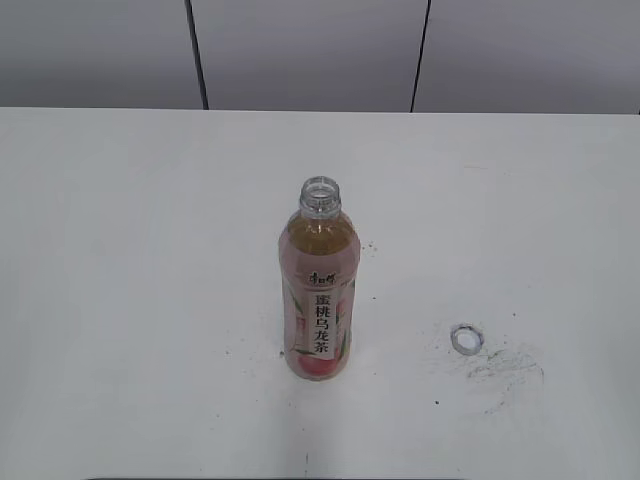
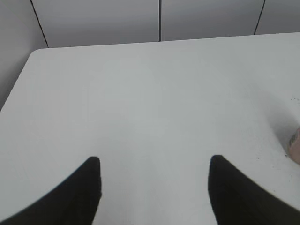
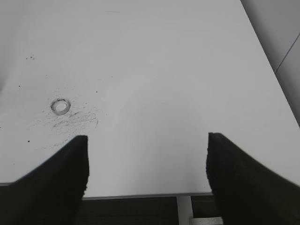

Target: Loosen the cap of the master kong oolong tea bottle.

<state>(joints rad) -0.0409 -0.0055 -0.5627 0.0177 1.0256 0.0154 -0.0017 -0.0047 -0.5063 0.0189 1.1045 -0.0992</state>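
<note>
The master kong oolong tea bottle (image 1: 319,290) stands upright in the middle of the white table, its neck open with no cap on it. Only a sliver of its base shows in the left wrist view (image 2: 295,145). The white cap (image 1: 466,339) lies on the table to the bottle's right; it also shows in the right wrist view (image 3: 60,106). My left gripper (image 2: 154,161) is open and empty over bare table, left of the bottle. My right gripper (image 3: 147,138) is open and empty near the table's front edge, right of the cap. Neither gripper shows in the exterior view.
Dark scuff marks (image 1: 505,365) smear the table beside the cap. The table's front edge (image 3: 140,196) lies under my right gripper, with a dark floor below. A grey panelled wall (image 1: 310,50) stands behind the table.
</note>
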